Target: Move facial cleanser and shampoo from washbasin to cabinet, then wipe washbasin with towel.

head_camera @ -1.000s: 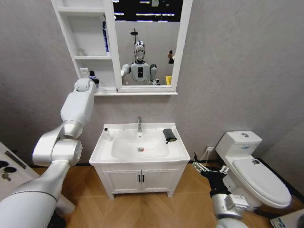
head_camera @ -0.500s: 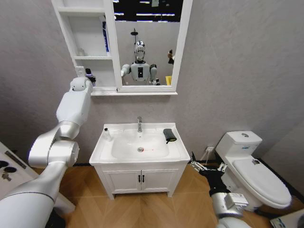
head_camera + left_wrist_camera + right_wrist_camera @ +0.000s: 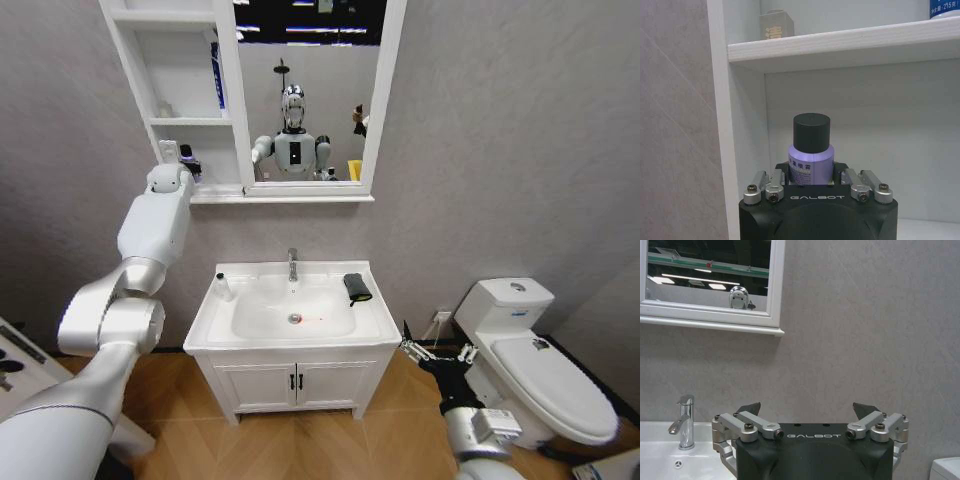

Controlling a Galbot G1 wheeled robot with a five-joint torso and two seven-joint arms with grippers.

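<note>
- Left wrist view: left gripper (image 3: 810, 176) fingers grasping purple bottle (image 3: 810, 155) inside cabinet (image 3: 175, 90) lowest shelf.
- Right gripper (image 3: 810, 412) fingers released, parked at 4 o'clock of washbasin (image 3: 290, 312).
- Towel (image 3: 357, 287) on washbasin, 2 o'clock.

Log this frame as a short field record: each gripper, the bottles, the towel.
left gripper: raised at the cabinet's bottom shelf, shut on a purple bottle with a dark cap
right gripper: open, low beside the washbasin, near the toilet
small bottle: upright on the washbasin's left rim
towel: on the washbasin's right rim, untouched
wiping: not yet begun
</note>
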